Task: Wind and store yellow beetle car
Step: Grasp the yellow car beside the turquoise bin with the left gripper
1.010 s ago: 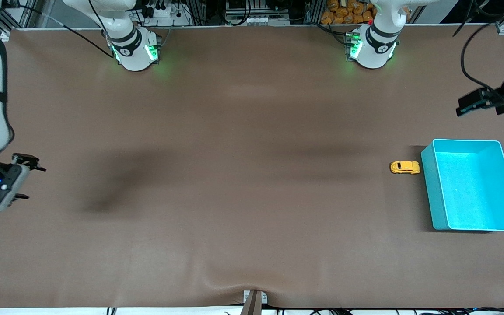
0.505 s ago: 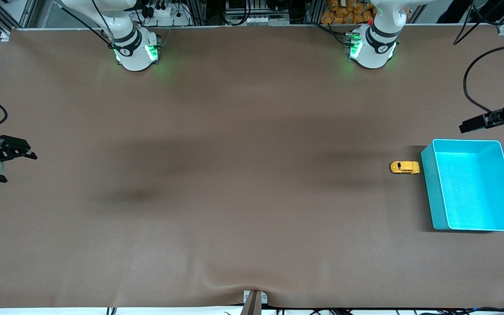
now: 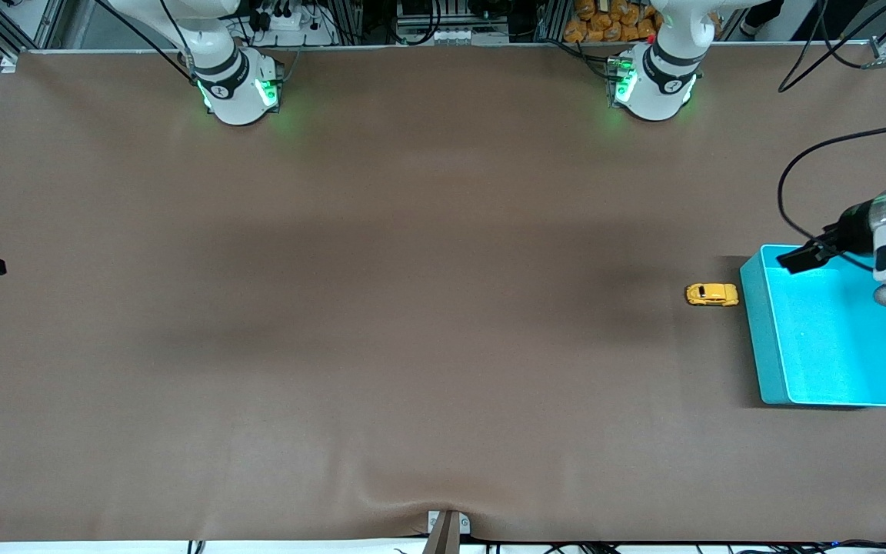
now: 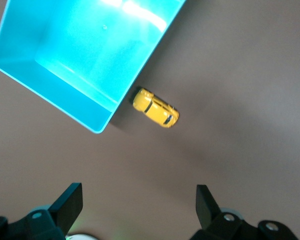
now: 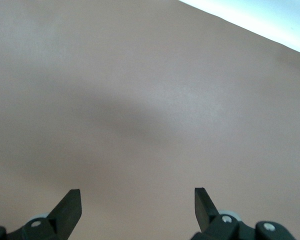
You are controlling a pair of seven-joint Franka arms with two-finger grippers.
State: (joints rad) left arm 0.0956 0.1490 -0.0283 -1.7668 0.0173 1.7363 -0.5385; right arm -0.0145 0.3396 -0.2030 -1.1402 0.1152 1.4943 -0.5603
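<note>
While empty, both tools [image 4: 138, 210] [image 5: 137, 210] wide open.

Even overhead light falls on the brown tabletop [image 3: 412, 346], with soft broad shadows lying across its middle. The turquoise bin [image 3: 767, 346] glows, with white glare on its floor in the left wrist view, and throws a dark shadow beside the toy car [image 3: 712, 294]. Green lamps shine at both arm bases.

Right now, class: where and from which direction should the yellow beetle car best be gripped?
Probably across its two long flanks, coming from above: the yellow beetle car sits on its wheels with one end close beside the turquoise bin, so the flanks look free. The open left hand suits.
</note>
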